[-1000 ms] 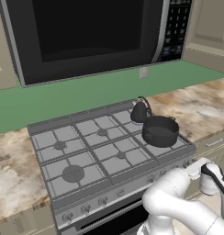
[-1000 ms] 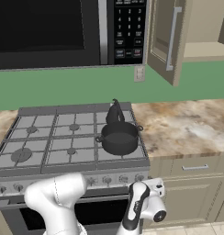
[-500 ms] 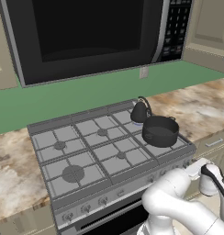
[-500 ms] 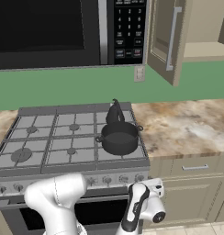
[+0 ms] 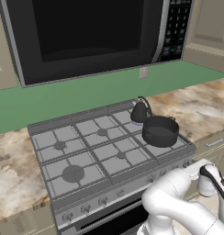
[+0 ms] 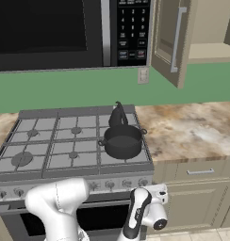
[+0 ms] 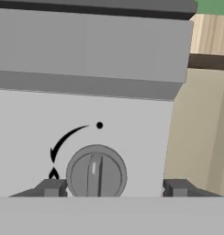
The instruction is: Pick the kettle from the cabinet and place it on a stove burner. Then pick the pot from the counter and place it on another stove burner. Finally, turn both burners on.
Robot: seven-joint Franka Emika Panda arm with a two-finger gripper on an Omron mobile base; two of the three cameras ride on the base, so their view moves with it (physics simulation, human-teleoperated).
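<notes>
My claw (image 7: 109,187) is spread wide, holding nothing, fingertips (image 7: 52,187) flanking a round grey stove knob (image 7: 96,174) on the silver range front panel (image 7: 132,133), knob marker upright, just below a black arrow and flame mark; whether a fingertip touches the knob I cannot tell. Kettle (image 5: 140,111) sits on the back right burner grate (image 6: 118,123), pot (image 5: 160,131) just in front of it on the front right grate, the two close or touching, both right of the bare left burners (image 5: 73,173). Wall cabinet (image 6: 176,40) door hangs open above the marbled counter (image 6: 187,127), right of the microwave (image 5: 93,34)
</notes>
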